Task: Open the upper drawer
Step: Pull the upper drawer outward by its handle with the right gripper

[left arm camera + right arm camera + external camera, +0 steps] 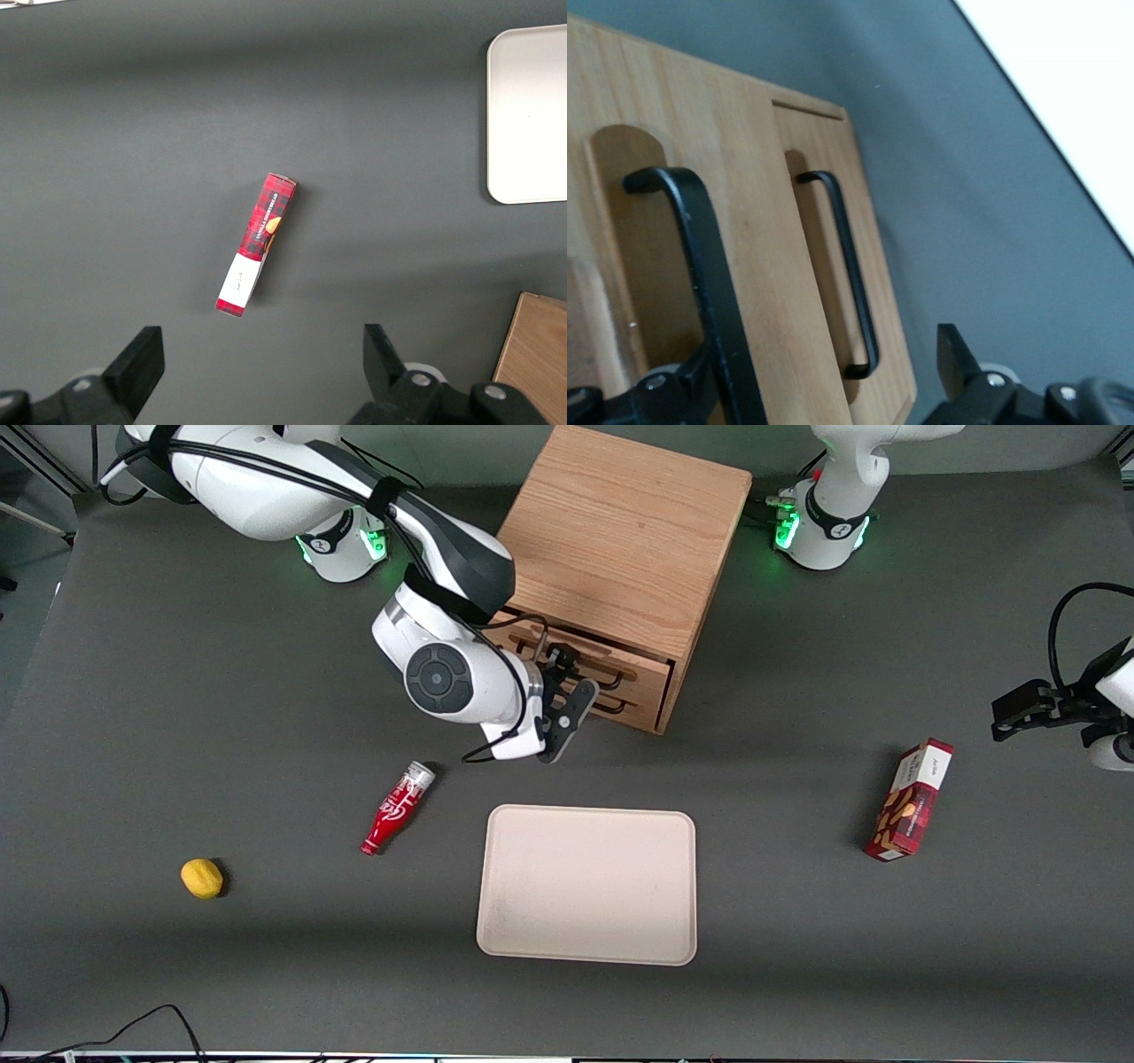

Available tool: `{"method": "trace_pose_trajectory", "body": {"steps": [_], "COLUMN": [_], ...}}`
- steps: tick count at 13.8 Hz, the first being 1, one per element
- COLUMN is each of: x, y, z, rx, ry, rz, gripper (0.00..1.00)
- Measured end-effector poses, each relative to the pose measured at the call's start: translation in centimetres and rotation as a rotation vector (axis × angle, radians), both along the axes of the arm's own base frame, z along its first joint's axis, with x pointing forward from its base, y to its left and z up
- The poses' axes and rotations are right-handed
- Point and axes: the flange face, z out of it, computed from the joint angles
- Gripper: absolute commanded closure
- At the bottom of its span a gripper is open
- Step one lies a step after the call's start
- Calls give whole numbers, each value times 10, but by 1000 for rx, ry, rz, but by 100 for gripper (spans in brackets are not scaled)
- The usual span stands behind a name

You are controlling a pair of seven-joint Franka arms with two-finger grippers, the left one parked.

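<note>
Oak cabinet (620, 540) on table; upper drawer (611, 662) pulled slightly out, standing proud of lower drawer (833, 257). Gripper (560, 682) in front of upper drawer, fingers spread around its black handle (700, 266) (contact uncertain). Tray (587, 884), biscuit box (911, 801), Coca-Cola bottle (397, 808), lemon (202, 878) nearer camera.

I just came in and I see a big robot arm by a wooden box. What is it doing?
The robot's gripper is right at the front of the wooden cabinet, with its open fingers on either side of the upper drawer's black handle. The upper drawer looks pulled out only a little, if at all. The lower drawer under it is untouched. Nearer the front camera on the table lie a tray, a red bottle, a lemon and a red box.
</note>
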Motion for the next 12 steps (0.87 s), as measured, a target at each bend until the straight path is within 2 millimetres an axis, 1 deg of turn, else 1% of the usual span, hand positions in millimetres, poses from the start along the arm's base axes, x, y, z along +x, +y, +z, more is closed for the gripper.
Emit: {"method": "trace_pose_trajectory", "body": {"steps": [2,5,7,10,12], "x": [17,44,60,80,90], "y": [-11,-27,-38,-50,-56], "z": [0,7,8,5,5], "rx": [9,25,33,47,54], "ry": [-7,-31,-40,-47,-53], "rz": [-30,-79,-109,-145,-162], "gripper": [0,0,0,0,0]}}
